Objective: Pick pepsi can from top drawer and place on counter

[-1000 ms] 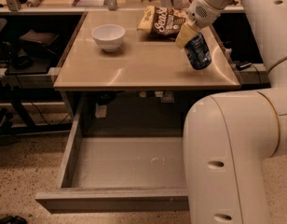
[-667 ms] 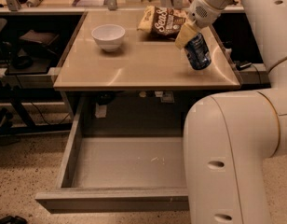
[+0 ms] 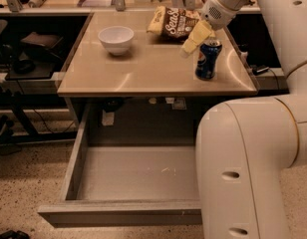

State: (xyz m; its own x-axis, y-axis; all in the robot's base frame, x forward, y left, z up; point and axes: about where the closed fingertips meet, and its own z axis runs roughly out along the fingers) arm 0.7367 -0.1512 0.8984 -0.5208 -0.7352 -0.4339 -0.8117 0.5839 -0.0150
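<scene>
The white arm (image 3: 253,163) is filling the right side of the view. Its upper part is being stretched over the back right corner of the counter (image 3: 143,73), much as a second ago.

The drawer (image 3: 118,214) is being left pulled out under the counter. Its flat bottom is being shown bare, so nothing of the task is lying in it any more.

On the counter, the snack bag (image 3: 176,23) at the back and the bowl (image 3: 116,38) to the left are being left where they were. Neither is being touched.

The change is being seen at the can (image 3: 208,59). A second ago it was being carried tilted, with its lower end off the surface. Now it is being shown upright, and its base seems to be resting on the counter, near the right front corner and well apart from the bowl.

The claw (image 3: 197,40) is being kept at the top of the can, on its left side, just beside the silver rim or touching it. The claw is already being held wide open, so the can is no longer being gripped.

In judgement, the placing is being nearly finished: the can is out of the drawer and is being supported by the counter. What is probably being left is the lifting away of the claw. Care is being asked there, since the can is standing not far from the edge and could be tipped by a sideways pull.
</scene>
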